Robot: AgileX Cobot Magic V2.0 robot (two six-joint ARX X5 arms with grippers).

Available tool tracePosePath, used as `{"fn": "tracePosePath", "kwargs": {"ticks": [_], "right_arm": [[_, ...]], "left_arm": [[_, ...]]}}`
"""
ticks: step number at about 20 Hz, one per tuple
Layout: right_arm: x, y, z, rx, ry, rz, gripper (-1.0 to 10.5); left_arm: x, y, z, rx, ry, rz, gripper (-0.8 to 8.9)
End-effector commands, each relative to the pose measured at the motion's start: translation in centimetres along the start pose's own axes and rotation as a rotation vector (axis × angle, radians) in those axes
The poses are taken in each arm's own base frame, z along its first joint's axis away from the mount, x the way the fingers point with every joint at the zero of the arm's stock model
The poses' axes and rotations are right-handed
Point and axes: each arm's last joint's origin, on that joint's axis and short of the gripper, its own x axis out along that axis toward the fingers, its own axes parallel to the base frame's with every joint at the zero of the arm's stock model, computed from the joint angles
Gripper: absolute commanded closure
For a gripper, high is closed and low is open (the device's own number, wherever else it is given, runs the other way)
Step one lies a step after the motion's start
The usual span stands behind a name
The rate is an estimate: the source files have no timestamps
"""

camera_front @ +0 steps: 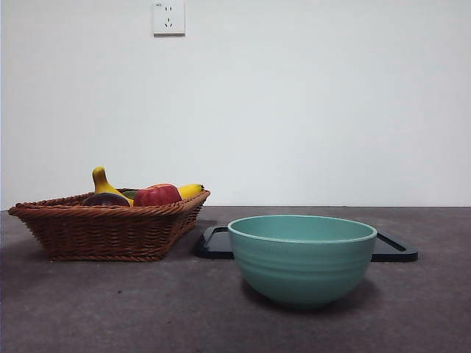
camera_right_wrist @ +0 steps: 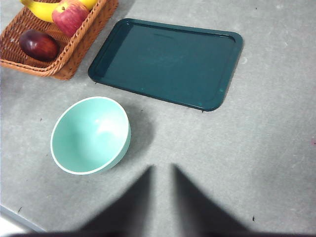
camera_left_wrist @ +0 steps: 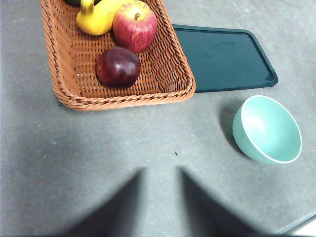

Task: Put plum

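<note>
On the grey counter, the glossy dark maroon plum is seen in the brown wicker basket, nearer the left tool, whose jaws stand apart and empty.

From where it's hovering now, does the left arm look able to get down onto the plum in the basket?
Probably yes. The plum lies exposed in the basket, apart from the apple and banana, with nothing over it. The left gripper hangs open above bare table short of the basket; only the low rim lies between.

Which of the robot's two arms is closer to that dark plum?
Left. Its gripper hangs just outside the basket holding the plum; the right gripper hangs farther off, beyond the green bowl.
</note>
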Motion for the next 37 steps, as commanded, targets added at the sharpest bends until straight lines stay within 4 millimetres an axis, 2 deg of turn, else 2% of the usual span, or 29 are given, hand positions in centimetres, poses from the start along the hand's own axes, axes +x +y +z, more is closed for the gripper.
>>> {"fn": "tracePosePath", "kwargs": {"ticks": [1,10,13,17,23,28,31,37], "right_arm": [[-0.3,0.2,0.4,-0.014,-0.019,0.003,5.4],[-0.3,0.2,0.4,-0.014,-0.019,0.004,5.4],[-0.3,0.2,0.4,-0.014,-0.019,0.004,5.4],[-0.3,0.2,0.4,-0.014,-0.019,0.004,5.4],[-0.3,0.2,0.4,-0.014,-0.019,0.004,5.4],[-0.3,0.2,0.4,-0.014,-0.019,0.003,5.4],[-0.3,0.2,0.4,-0.014,-0.019,0.003,5.4],[-0.3,0.2,0.4,-0.014,-0.019,0.003,5.4]], "left_arm": [[-0.4,-0.2,0.5,0.025,-0.024,-0.006,4.19],[-0.3,-0.2,0.9,0.021,-0.033,-0.006,4.12],[-0.1,-0.2,2.3,0.021,-0.029,-0.008,4.14],[1.3,-0.4,5.5,0.039,-0.011,-0.028,4.16],[6.3,-0.9,10.5,0.091,0.081,0.017,4.17],[12.2,-1.0,13.0,0.143,0.192,0.086,4.17],[15.6,-0.5,12.9,0.148,0.239,0.095,4.17],[21.7,1.1,11.4,0.161,0.346,0.127,4.17]]}}
